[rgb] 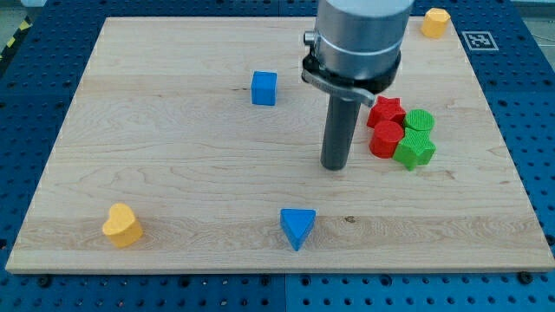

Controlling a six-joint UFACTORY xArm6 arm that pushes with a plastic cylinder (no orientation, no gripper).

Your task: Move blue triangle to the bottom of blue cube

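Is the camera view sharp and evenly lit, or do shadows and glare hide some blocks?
Camera view: sharp, evenly lit, no glare on the wooden board; only soft shadows under the blue triangle, blue cube and my tip; the arm's body is cropped at the view's top.

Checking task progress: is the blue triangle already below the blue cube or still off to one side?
Already below, though slightly right: the blue triangle lies near the view's bottom, the blue cube far above. My tip touches neither.

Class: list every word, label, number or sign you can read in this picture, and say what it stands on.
No readable words or numbers anywhere.
One sign: a black-and-white square marker on the blue surface beyond the board's top right corner; it carries a pattern, not text.
The blocks are unmarked.
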